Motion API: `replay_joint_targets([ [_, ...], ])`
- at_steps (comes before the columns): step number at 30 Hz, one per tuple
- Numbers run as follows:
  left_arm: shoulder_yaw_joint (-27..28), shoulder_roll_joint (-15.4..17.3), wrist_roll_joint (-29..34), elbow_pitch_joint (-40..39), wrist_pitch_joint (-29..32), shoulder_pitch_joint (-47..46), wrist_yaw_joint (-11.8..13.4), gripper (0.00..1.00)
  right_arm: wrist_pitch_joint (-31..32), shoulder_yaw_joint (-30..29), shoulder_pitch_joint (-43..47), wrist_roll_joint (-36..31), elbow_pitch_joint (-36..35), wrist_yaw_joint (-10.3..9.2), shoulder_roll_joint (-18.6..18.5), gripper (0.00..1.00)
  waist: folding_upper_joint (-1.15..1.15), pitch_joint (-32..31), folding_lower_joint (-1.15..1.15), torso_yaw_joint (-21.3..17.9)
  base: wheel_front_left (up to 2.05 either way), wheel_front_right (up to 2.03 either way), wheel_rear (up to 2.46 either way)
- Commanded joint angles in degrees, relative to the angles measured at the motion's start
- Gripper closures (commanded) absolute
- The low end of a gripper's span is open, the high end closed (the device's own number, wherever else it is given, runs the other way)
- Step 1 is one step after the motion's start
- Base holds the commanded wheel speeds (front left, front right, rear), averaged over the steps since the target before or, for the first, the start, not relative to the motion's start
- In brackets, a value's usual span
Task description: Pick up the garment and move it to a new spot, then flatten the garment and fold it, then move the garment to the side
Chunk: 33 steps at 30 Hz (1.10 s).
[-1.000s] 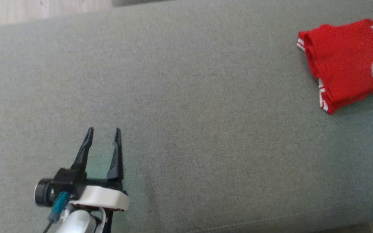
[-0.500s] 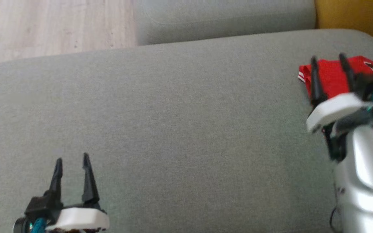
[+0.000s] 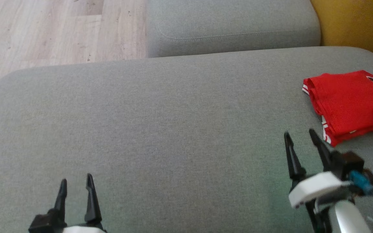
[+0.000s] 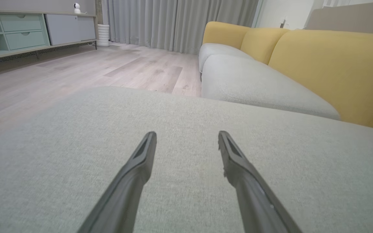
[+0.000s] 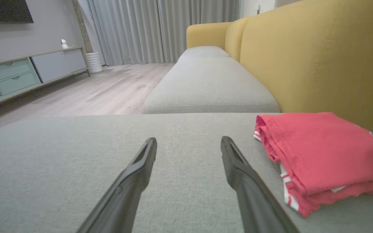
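Head view: the folded red jersey (image 3: 348, 103) lies just ahead-right of the right gripper (image 3: 299, 132), wide and empty; the left gripper (image 3: 76, 178), also wide, is well apart.

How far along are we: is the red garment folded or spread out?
Folded. The red garment lies as a compact stack on the grey cushion, its layered edges visible at the near side.

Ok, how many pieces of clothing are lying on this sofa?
1: a folded red garment at the right end of the near grey cushion, just beyond the right gripper. It runs off the head view's edge, so more may be hidden.
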Motion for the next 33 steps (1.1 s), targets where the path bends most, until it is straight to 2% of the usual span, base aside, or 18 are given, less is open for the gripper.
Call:
replay_joint_targets([
  [1, 1.3, 0.7, 0.2, -0.6, -0.4, -1.3, -0.4, 0.0, -1.0, 2.1, 0.3, 1.4, -3.2, 0.2, 0.0, 0.0, 0.0, -0.2, 0.01, 0.3, 0.0, 0.0, 0.0],
  [12, -1.8, -0.1, 0.5, 1.5, 1.2, -0.9, -1.2, 0.0, -2.0, 3.4, 6.9, 3.9, -5.1, 0.2, 0.0, 0.0, 0.0, -1.2, 0.01, 1.4, 0.0, 0.0, 0.0],
  [23, -2.3, -0.1, 0.5, 1.9, 1.1, -1.5, -1.4, 0.0, -2.2, 4.0, 7.6, 4.3, -4.7, 0.2, 0.0, 0.0, 0.0, -1.3, 0.01, 1.9, 0.0, 0.0, 0.0],
  [28, -2.0, -0.4, 0.3, 2.0, 1.0, -1.5, -0.7, 0.0, -2.2, 4.4, 7.6, 4.4, -4.7, 0.2, 0.0, 0.0, 0.0, -1.3, 0.01, 2.0, 0.0, 0.0, 0.0],
  [29, -3.8, -0.5, 0.0, 3.3, 1.6, 1.3, -0.9, 1.0, -1.5, 3.0, 9.2, 4.3, -2.9, 0.0, 0.2, 1.0, 0.0, -1.3, 0.01, 2.0, 0.0, 0.0, 0.0],
  [33, -4.0, -1.6, -0.4, 6.7, 1.8, 2.0, -1.0, 1.0, -1.4, 3.2, 10.3, 4.9, 1.1, 0.0, 0.2, 1.0, 0.0, -1.3, 0.01, 2.0, 0.0, 0.0, 0.0],
])
